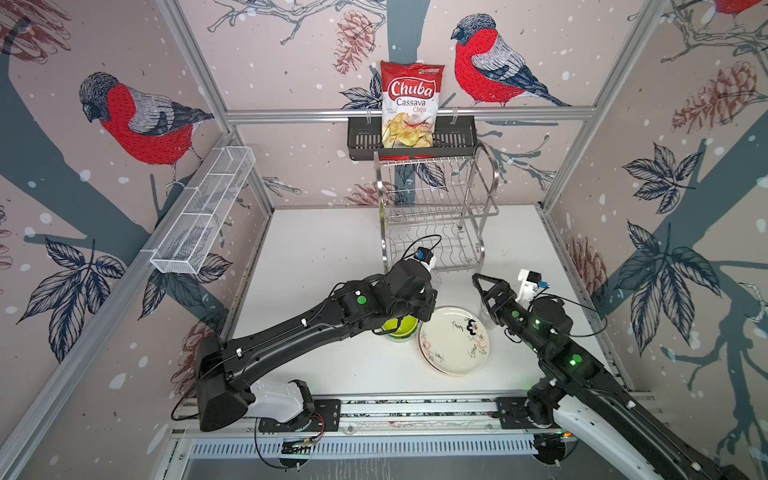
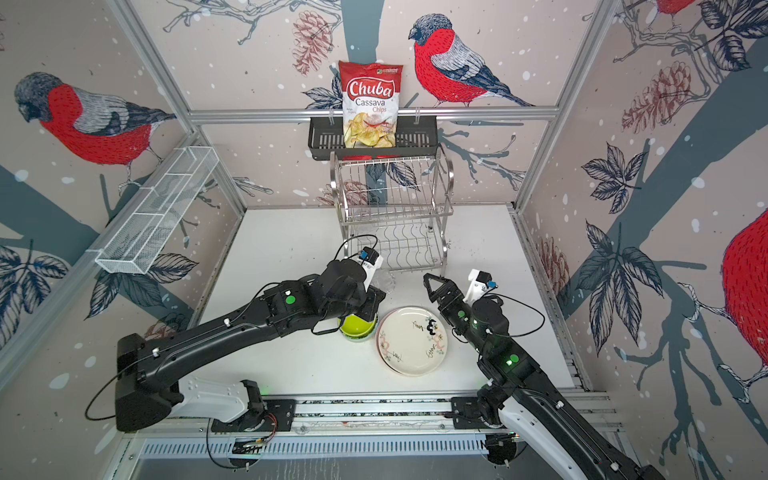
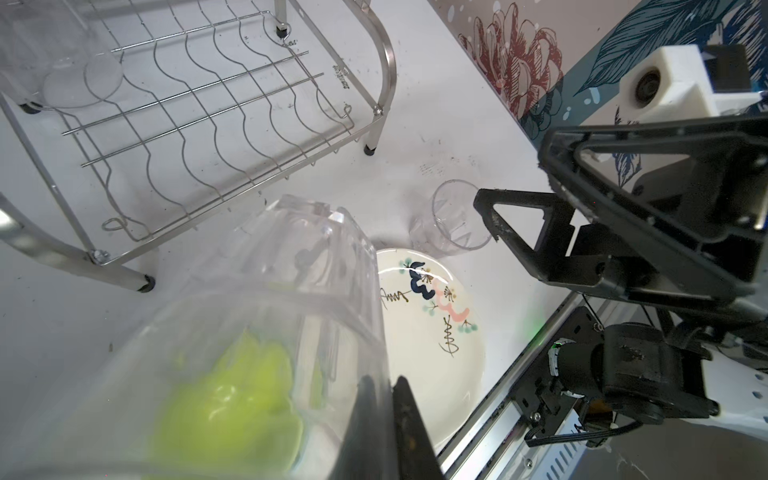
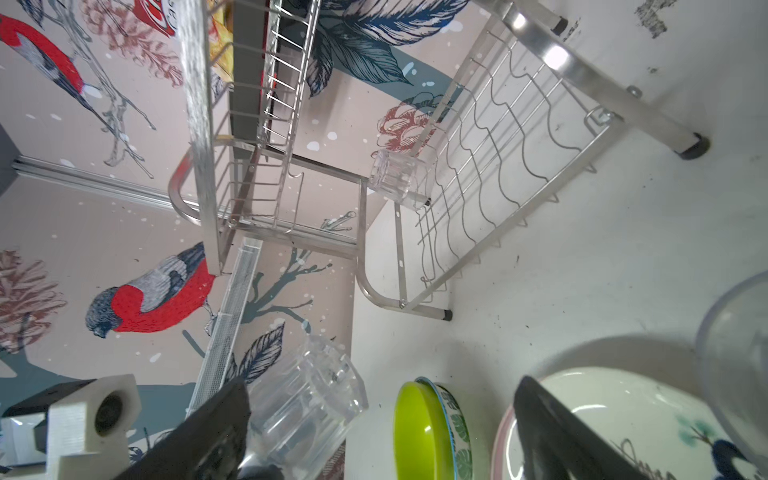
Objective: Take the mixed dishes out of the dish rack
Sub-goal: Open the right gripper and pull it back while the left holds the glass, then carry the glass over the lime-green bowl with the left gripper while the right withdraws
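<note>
**Gripping a clear tumbler (image 3: 291, 299) just near of the dish rack (image 1: 436, 208)**

On the left wall, a white mesh tray (image 1: 203, 212) is hanging from the frame.

Left of centre, the left gripper (image 3: 384, 424) is pinching the clear tumbler's thin wall at the rim, with its fingers closed almost together on it. The tumbler is tilting with its base toward the rack. It is hanging beside the rack's near-left leg and over the bowls.

Under that wrist, a lime bowl (image 1: 399, 328) is sitting nested in a leaf-patterned bowl (image 4: 460, 432) on the white table (image 1: 324, 257). Just right of the bowls, a cream doodled plate (image 1: 455, 340) is lying on top of a stack. A pink plate (image 4: 500, 440) is showing its rim beneath it.

Farther back in the middle, the rack is standing against the far wall. A third tumbler (image 4: 399, 178) is sitting at the left end of its lower tier. Above the rack, a black basket (image 1: 457, 139) is holding a chips bag (image 1: 409, 104).

On the right, the right gripper (image 3: 515, 174) is hovering with its fingers spread wide and gripping nothing. A second tumbler (image 3: 455, 220) is standing upright on the table just right of the plates. One fingertip is sitting close by that tumbler's rim, and I cannot tell whether it is touching.
</note>
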Controlling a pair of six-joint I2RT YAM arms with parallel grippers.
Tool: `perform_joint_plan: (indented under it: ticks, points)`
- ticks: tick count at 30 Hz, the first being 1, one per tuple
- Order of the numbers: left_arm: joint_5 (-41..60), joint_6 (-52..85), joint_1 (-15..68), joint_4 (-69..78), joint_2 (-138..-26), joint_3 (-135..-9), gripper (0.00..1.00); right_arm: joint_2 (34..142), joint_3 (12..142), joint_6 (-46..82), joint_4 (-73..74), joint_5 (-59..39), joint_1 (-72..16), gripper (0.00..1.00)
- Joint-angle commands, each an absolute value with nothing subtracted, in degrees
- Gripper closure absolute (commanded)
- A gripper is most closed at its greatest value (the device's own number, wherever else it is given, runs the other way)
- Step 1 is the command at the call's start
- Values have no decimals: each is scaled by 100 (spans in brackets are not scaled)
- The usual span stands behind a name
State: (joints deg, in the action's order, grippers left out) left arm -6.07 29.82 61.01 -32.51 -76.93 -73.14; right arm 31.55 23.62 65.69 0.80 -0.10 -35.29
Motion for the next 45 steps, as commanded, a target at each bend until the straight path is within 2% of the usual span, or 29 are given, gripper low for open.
perform_joint_plan:
  ticks: [1, 10, 18, 27, 35, 45]
  points:
    - [-719, 3092, 6100, -3684, -7591, -7419, 100, 3210, 2417, 6136, -153, -256, -3533, 1]
    - [-933, 3574, 6100, -5071, -7082, -7555, 100, 3646, 2600, 5728, -152, -426, -3533, 1]
    - [-1117, 4219, 6101, -5861, -6268, -7055, 100, 4116, 2765, 5637, 3, -554, -3525, 1]
    - [-600, 4468, 6100, -5593, -5915, -6132, 100, 4672, 2946, 5535, 25, -800, -3524, 1]
    - [-296, 4644, 6100, -6208, -5804, -5832, 100, 4962, 3039, 5417, 282, -721, -3517, 1]
    - [336, 4655, 6356, -5868, -6317, -5422, 100, 5250, 3122, 5167, 325, -847, -3463, 1]
